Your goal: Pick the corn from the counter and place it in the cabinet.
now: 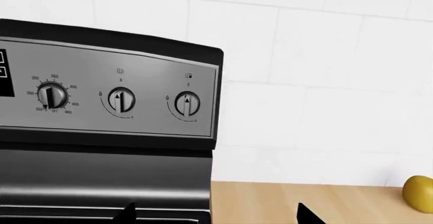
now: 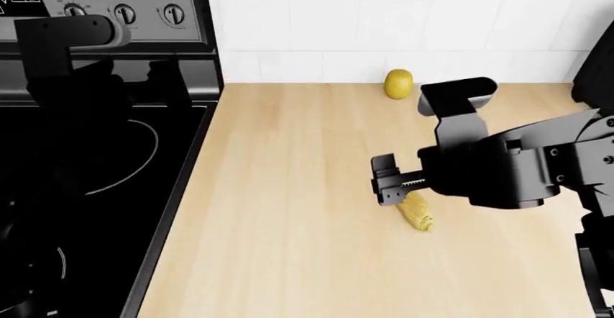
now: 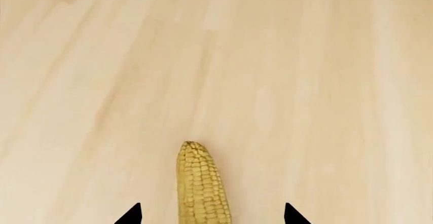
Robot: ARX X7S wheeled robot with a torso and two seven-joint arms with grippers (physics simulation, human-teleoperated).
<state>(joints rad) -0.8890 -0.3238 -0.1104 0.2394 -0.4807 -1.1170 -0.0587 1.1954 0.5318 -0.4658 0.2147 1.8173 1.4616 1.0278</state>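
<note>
The corn [image 2: 418, 212] lies flat on the beige counter [image 2: 287, 210], a small yellow cob with bumpy kernels. My right gripper [image 2: 387, 183] hovers over its near end. In the right wrist view the corn [image 3: 202, 186] runs between the two dark fingertips [image 3: 132, 215], which stand wide apart and clear of it; the right gripper [image 3: 212, 215] is open. My left gripper [image 1: 215, 215] is open too, held high by the stove, with nothing between its tips. The cabinet is out of view.
A rounder yellow-green fruit [image 2: 398, 83] sits at the back of the counter by the white tiled wall [image 2: 403, 23], and shows as the fruit [image 1: 419, 193] in the left wrist view. The black stovetop [image 2: 86, 188] and its knob panel [image 1: 115, 100] lie to the left.
</note>
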